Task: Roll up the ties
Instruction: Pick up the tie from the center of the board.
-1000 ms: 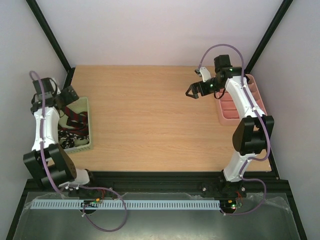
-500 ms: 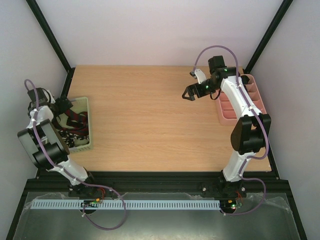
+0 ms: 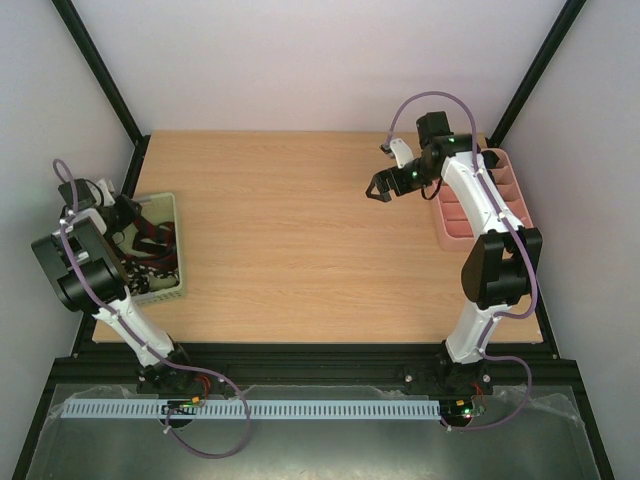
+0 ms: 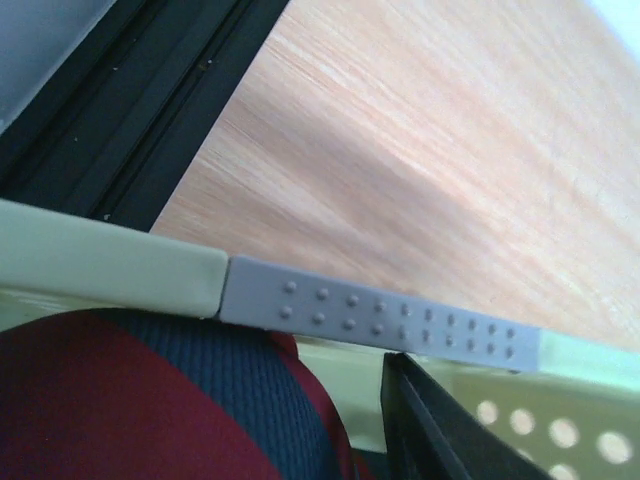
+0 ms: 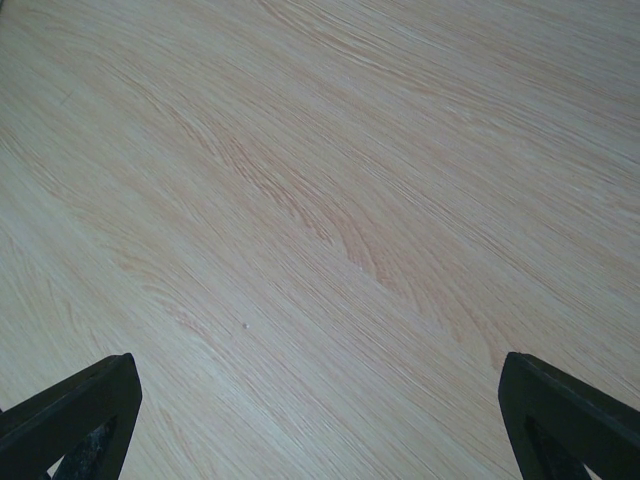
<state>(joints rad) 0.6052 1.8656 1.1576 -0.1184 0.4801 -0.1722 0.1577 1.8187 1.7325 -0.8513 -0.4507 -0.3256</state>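
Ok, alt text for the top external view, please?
Overhead view of a wooden table: the left gripper reaches into a pale green basket of ties at the left edge, while the right gripper hangs open above the tabletop beside a pink divided tray.

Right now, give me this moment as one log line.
left gripper: inside green basket over red-navy tie, grip unclear | right gripper: fingers open, above table | other ties: in basket
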